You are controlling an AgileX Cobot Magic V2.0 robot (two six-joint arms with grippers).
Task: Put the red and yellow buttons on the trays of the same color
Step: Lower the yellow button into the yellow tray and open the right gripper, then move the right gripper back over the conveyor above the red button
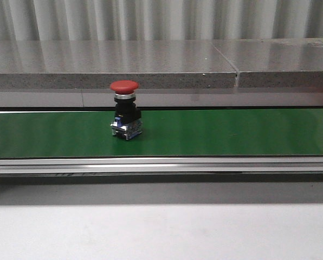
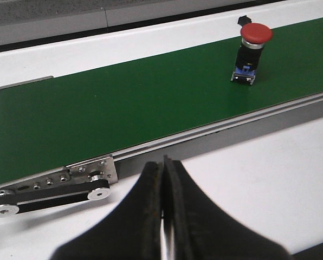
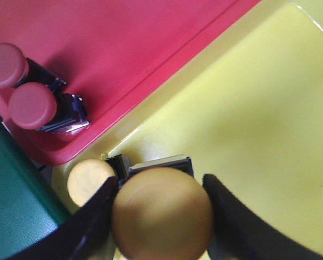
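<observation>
**One red button rides the belt as a yellow one hangs over its tray**

One red button stands upright on the green conveyor belt, left of centre in the front view, its mushroom cap on top and its black body and metal base below. A grey stone ledge runs behind the belt, and the pale bench lies in front of it. Neither arm shows in that view.

On the left, the left claw hangs above the white bench near the belt's roller end, its black fingers pressed together with nothing between them. The red button sits well apart from it, further along the belt.

On the right, the right claw is clamped on a yellow button, a finger at each side of its round cap, above the yellow tray. A second yellow button lies in that tray just beside the held one, near the tray's corner. The red tray lies edge to edge with the yellow one and carries two red buttons lying side by side and touching, near its rim. A strip of the green belt shows beyond that tray's corner.
</observation>
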